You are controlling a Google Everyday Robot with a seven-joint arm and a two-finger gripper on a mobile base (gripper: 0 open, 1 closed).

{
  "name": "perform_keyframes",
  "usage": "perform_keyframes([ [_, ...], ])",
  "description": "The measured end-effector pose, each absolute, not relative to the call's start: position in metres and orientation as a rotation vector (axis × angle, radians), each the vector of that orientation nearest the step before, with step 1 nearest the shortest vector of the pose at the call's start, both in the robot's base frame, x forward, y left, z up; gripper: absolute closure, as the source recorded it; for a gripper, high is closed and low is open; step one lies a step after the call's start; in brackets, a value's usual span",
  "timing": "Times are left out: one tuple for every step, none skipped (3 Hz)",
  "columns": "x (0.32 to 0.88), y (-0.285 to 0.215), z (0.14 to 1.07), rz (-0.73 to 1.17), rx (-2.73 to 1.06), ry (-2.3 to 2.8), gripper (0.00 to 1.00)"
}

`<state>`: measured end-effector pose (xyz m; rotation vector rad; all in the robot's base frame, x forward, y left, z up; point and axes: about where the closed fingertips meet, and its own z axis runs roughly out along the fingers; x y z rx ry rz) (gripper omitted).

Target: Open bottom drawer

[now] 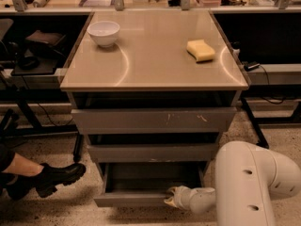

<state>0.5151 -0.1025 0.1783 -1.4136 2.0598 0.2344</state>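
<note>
Lowest of three beneath the table (155, 74), bottom drawer (131, 200) pulled partway out, plain grey front standing forward of the two above it and the shallow grey box behind it open to view. White end effector (173, 197) low at the table's foot, right at the top edge of that drawer front and towards its right end; shut, though whether gripping the edge is impossible to tell. Thick white robot arm (249, 182) bulking up beside the table's lower right corner. Middle drawer (150, 153) and scratched top drawer (150, 120) each slightly ajar under the tabletop. White bowl (103, 33) on the table's far left, yellow sponge (201, 50) on its far right, well apart. Black boot (56, 177) on the speckled floor to the table's lower left.
</note>
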Motion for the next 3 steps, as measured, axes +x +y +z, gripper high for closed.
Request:
perform_keyframes([
  [0.4986,-0.1102,0.1779,0.237,-1.404,2.082,1.00],
  [0.4986,-0.1101,0.1781,0.237,-1.404,2.082,1.00],
  [0.4980,-0.1081,0.1810,0.237,-1.404,2.083,1.00],
])
